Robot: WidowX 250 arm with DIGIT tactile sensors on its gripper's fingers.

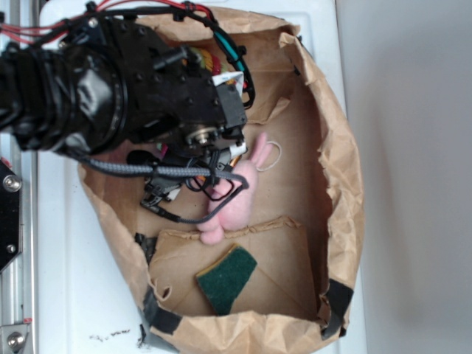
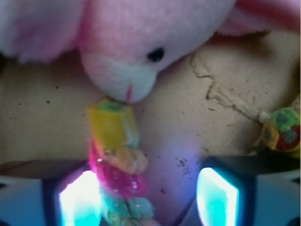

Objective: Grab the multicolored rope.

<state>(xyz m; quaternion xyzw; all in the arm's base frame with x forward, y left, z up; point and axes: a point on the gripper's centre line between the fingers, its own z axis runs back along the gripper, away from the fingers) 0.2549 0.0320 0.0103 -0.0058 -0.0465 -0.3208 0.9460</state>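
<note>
In the wrist view the multicolored rope [image 2: 117,160] runs as a thick twisted strand of yellow, red and light green from the pink plush bunny's [image 2: 127,42] nose down toward the camera. It lies between the fingers of my gripper [image 2: 148,197], close against the left pad [image 2: 77,200] and well apart from the right pad [image 2: 216,193]. The jaws stand wide and are not closed on it. Another bit of the rope [image 2: 282,132] shows at the right edge. In the exterior view my arm hides the rope, and the gripper [image 1: 221,171] sits low beside the bunny [image 1: 236,195].
Everything lies inside a crumpled brown paper bag [image 1: 343,169] with raised walls. A green sponge [image 1: 226,279] lies on a cardboard flap near the front. The bunny's thin cord loop [image 1: 271,155] lies to the right of the gripper.
</note>
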